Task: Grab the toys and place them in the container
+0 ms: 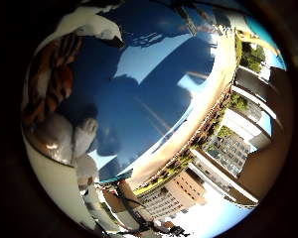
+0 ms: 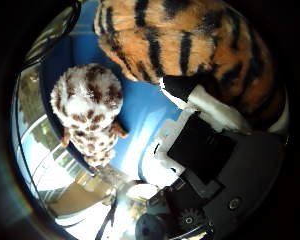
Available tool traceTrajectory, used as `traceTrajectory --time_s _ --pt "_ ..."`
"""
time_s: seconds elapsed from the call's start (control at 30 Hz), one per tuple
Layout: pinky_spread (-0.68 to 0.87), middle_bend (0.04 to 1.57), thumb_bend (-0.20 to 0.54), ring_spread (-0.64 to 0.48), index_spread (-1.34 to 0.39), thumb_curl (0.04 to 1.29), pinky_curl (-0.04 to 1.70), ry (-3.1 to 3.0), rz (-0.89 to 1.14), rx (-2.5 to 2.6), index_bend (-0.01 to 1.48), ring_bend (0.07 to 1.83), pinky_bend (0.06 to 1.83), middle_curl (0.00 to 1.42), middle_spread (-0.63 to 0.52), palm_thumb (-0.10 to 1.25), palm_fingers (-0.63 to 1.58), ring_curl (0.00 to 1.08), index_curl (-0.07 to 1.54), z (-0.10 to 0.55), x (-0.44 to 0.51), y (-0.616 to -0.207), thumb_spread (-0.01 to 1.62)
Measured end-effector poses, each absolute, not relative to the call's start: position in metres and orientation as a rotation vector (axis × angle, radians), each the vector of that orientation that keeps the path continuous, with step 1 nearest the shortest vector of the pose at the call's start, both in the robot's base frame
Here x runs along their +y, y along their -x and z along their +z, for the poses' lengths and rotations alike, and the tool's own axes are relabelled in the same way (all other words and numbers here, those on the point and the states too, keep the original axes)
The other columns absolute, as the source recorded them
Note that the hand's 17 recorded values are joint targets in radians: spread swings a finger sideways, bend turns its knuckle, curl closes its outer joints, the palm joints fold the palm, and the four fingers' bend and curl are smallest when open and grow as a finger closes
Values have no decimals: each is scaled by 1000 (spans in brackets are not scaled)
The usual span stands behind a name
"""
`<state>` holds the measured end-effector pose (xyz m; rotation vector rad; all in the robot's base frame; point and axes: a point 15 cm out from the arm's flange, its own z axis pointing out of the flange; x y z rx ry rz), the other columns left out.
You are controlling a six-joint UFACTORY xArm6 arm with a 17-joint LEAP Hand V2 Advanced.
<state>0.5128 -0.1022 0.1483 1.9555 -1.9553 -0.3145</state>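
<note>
Hand (image 2: 210, 150) prob. gripping tiger toy (image 2: 190, 45); spotted toy (image 2: 90, 112) on blue surface (image 2: 145, 115).

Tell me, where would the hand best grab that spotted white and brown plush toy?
Probably around its rounded body, coming from above. The spotted plush toy lies alone on the blue surface, its top and sides free. Its small legs look too thin for a sure hold. The hand is near the tiger-striped plush.

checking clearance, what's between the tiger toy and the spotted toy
Nothing: bare blue surface separates the tiger toy from the spotted toy, seen in the thumb side palm view.
</note>
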Motion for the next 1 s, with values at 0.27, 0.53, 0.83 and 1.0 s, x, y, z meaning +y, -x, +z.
traceTrajectory --time_s 0.27,0.53,0.83,1.0 --pt "305 965 36 -36 -536 539 643 -1960 -308 -1997 380 1284 1336 870 -255 931 1067 727 -18 170 -105 -512 1026" --pt "231 1040 17 -87 -753 646 742 -2007 -348 -2133 617 1335 1435 1029 -284 992 1009 788 -15 248 -95 -499 1053" --pt "189 1085 -12 -109 -915 731 804 -2229 -179 -2138 808 1386 1484 1148 -298 992 935 828 -17 395 -56 -455 1070" --pt "180 1093 -13 -113 -967 761 820 -2450 -31 -2027 870 1408 1506 1183 -300 986 913 840 -18 464 11 -426 1076"
